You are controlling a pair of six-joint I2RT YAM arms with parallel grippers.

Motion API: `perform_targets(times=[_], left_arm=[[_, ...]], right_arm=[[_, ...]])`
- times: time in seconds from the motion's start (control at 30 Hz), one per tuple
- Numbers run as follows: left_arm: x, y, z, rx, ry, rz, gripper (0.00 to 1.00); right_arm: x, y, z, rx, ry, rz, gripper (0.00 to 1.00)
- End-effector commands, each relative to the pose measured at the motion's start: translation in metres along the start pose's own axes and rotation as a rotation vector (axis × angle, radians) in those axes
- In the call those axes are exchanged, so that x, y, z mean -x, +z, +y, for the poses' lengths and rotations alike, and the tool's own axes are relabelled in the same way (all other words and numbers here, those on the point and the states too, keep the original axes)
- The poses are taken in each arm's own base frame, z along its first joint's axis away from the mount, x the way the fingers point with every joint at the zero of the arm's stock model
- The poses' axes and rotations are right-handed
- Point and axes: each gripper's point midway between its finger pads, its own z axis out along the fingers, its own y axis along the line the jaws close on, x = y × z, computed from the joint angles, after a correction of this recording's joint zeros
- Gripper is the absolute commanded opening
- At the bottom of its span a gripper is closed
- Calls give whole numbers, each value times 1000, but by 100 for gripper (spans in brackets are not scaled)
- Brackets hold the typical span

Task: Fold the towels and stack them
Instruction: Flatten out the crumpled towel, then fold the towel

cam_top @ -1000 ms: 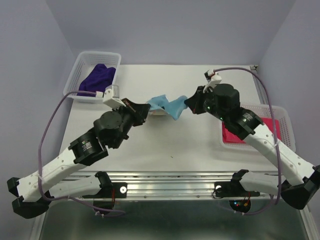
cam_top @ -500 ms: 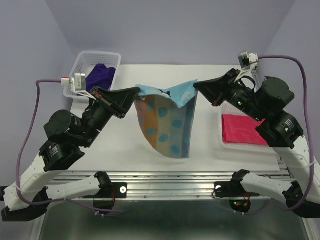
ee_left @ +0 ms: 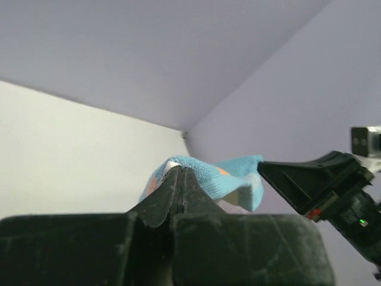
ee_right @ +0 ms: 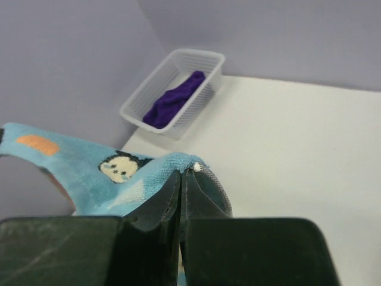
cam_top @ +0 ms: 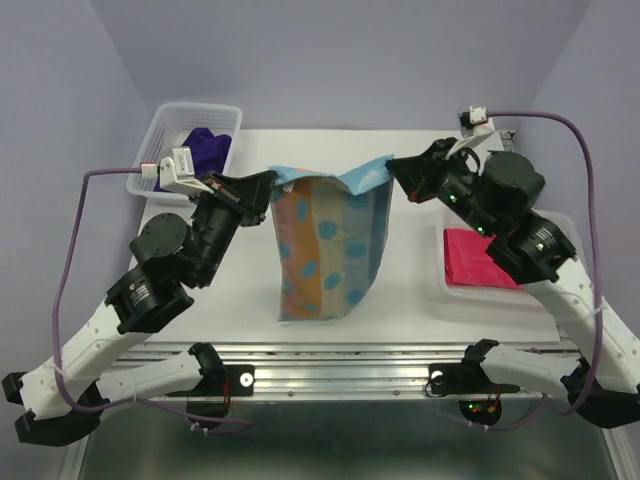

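Nearest the arm bases, the bottom edge of the light blue towel hangs down over the front part of the white table, can't really tell if it's touching or just above it. The towel's held up and spread out like a sheet, with blue and orange vertical bands and dots all over. The left gripper is pinched tight on the top left corner and the right gripper is clamped on the top right corner, both sets of jaws closed right down on the fabric, and the top edge sags a bit between them. There's a little cartoon face printed near the corner the right one has. Off to the right, the pink-red towel lies flat in a white mesh basket. Far back on the left, the purple towel sits bunched up in the other basket
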Motion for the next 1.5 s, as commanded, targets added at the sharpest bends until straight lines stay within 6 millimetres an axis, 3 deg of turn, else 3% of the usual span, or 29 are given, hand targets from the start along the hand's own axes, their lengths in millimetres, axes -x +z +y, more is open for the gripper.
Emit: perform_targets(times=[0.0,0.03,0.07,0.1,0.13,0.2,0.23,0.27,0.3,0.33,0.37,0.43,0.47,0.53,0.57,0.6,0.63,0.7,0.73,0.8,0.83,0.9,0.97,1.1,1.27,1.37,1.4,1.43,1.47], left_arm=[[7,36,59,222,55,-119,0],[-2,48,56,158,58,-66,0],[-6,60,70,170,71,-47,0],[-13,79,101,236,93,-24,0],[-17,90,105,216,93,-8,0],[-15,110,115,216,108,-22,0],[-21,125,133,242,136,-3,0],[-14,135,133,231,140,-23,0],[-22,149,152,260,147,-3,0],[-16,157,165,266,154,-1,0],[-8,167,169,258,156,-23,0],[-23,190,194,266,171,26,0],[-24,206,211,272,189,37,0],[-31,223,224,271,200,57,0],[-21,233,226,269,221,38,0],[-38,245,249,303,221,75,0],[-35,255,247,278,221,80,0],[-51,269,283,325,200,121,0],[-56,275,287,303,192,144,0],[-65,285,308,322,176,169,0],[-67,286,316,336,173,171,0],[-76,286,333,370,182,181,0],[-86,285,338,362,193,208,0],[-107,271,347,366,172,265,0],[-99,243,322,320,155,236,0],[-106,218,313,316,139,246,0],[-114,205,307,307,134,255,0],[-117,199,306,308,131,254,0],[-126,185,302,309,128,273,0]], right_arm=[[-14,41,-58,-282,-56,-46,1],[-22,53,-73,-348,-83,-39,1],[-19,61,-78,-370,-85,-63,1],[-20,66,-83,-388,-93,-69,1],[-28,81,-98,-413,-102,-45,1],[-36,100,-112,-417,-98,-29,1],[-31,109,-126,-408,-89,-25,1],[-46,129,-142,-413,-83,-2,1],[-49,138,-152,-413,-78,-2,1],[-46,147,-162,-400,-79,-8,1],[-59,166,-177,-402,-78,6,1],[-66,180,-198,-409,-77,24,1],[-62,198,-206,-402,-71,-1,1],[-68,214,-226,-406,-61,14,1],[-59,222,-227,-394,-60,-4,1],[-78,235,-248,-410,-54,31,1],[-84,242,-251,-392,-48,43,1],[-94,254,-262,-381,-36,60,1],[-104,263,-273,-378,-30,77,1],[-117,270,-275,-357,-20,111,1],[-130,275,-280,-354,-12,141,1],[-137,277,-283,-356,-8,153,1],[-150,272,-288,-380,8,203,1],[-157,256,-279,-369,31,235,1],[-171,226,-258,-327,93,304,1],[-182,200,-245,-306,136,340,1],[-202,187,-247,-317,153,379,1],[-192,180,-237,-300,160,358,1],[-198,172,-235,-300,172,373,1]])
